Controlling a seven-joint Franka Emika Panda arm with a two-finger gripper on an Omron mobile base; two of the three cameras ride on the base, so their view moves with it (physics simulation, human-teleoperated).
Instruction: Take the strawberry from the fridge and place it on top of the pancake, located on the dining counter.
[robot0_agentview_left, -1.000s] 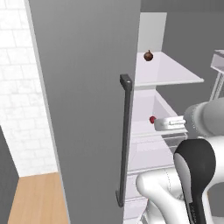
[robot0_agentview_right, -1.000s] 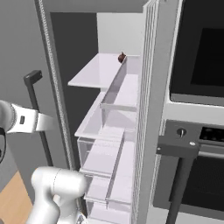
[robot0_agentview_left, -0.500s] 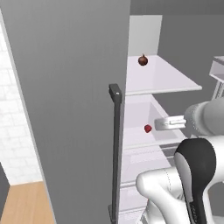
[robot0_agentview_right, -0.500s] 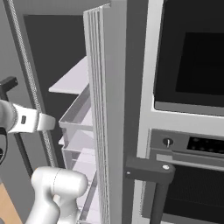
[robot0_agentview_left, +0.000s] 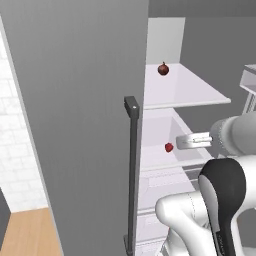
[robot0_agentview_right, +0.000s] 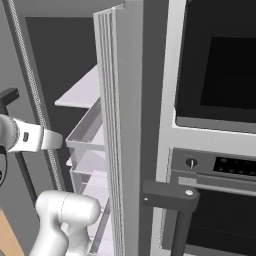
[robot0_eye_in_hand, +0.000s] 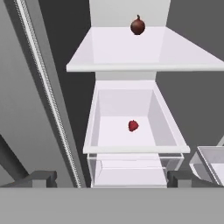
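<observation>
The hand view looks into the fridge (robot0_eye_in_hand: 127, 57): a glossy strawberry (robot0_eye_in_hand: 133, 126) mid-tray, a maroon stemmed fruit (robot0_eye_in_hand: 138, 26) at the smooth shelf's back edge. The right base view adds a black oven (robot0_agentview_right: 220, 65). The hand (robot0_eye_in_hand: 109, 178) is spread, pinching nothing.

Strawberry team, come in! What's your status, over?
Gripper open, empty, facing the open fridge. Strawberry alone in a white bin below the shelf, untouched. Maroon fruit on shelf above; nothing in the way.

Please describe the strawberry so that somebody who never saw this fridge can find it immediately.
Look into the open fridge, below the flat white shelf, into the white open-topped bin. The strawberry lies alone on its floor: tiny and bright red, unlike the darker maroon stemmed fruit on the shelf above.
</observation>
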